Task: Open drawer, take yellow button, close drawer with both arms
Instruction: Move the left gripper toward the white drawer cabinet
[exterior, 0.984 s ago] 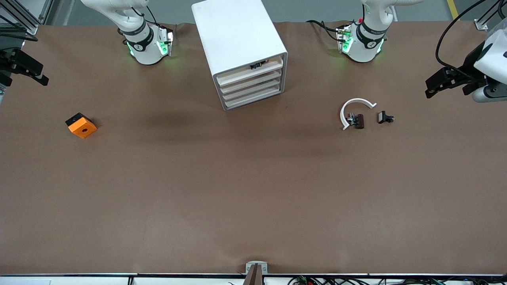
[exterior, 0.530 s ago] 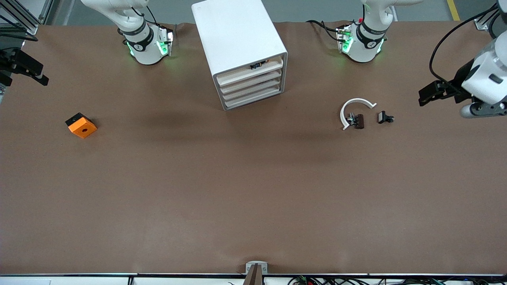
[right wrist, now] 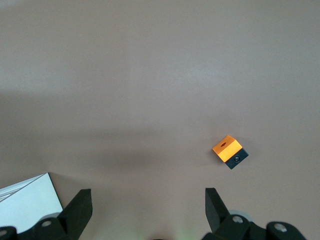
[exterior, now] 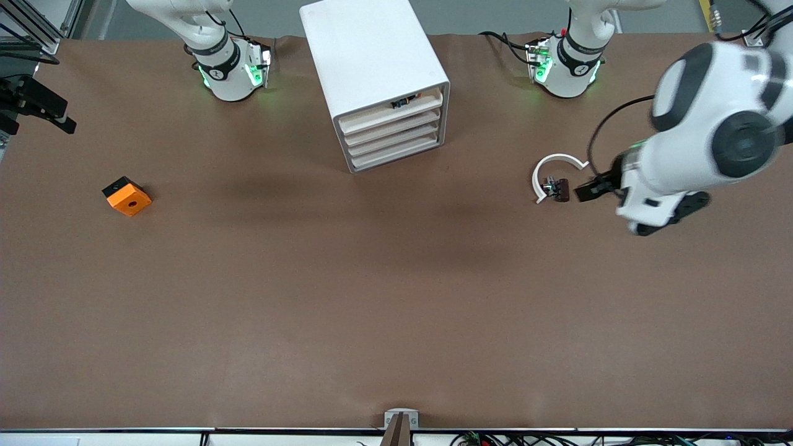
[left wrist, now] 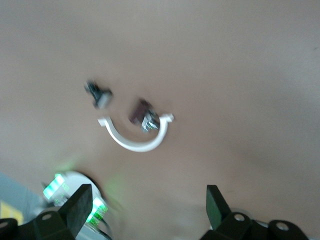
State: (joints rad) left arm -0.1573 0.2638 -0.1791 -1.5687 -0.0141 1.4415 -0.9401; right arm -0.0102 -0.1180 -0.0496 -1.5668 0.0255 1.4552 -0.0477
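Note:
The white cabinet (exterior: 365,56) stands between the two arm bases. All of its drawers are pushed in. Above the top drawer's cream front strip (exterior: 387,118), a small black part with an orange tip (exterior: 406,100), apparently the button, shows inside. My left gripper (exterior: 587,189) is open and empty, in the air beside the white ring (exterior: 557,161) and brown clip (exterior: 562,189). In the left wrist view (left wrist: 147,210) it looks down on them. My right gripper (exterior: 40,106) waits open and empty in the air at the right arm's end of the table; its wrist view (right wrist: 147,210) shows the orange block on the table.
An orange square block with a hole (exterior: 127,196) lies toward the right arm's end; it also shows in the right wrist view (right wrist: 229,150). In the left wrist view the ring (left wrist: 134,142), the brown clip (left wrist: 141,111) and a small black clip (left wrist: 98,94) lie close together.
My left arm has swung in from the table's edge toward the ring and clips, and now covers the small black clip in the front view. The right arm has not moved.

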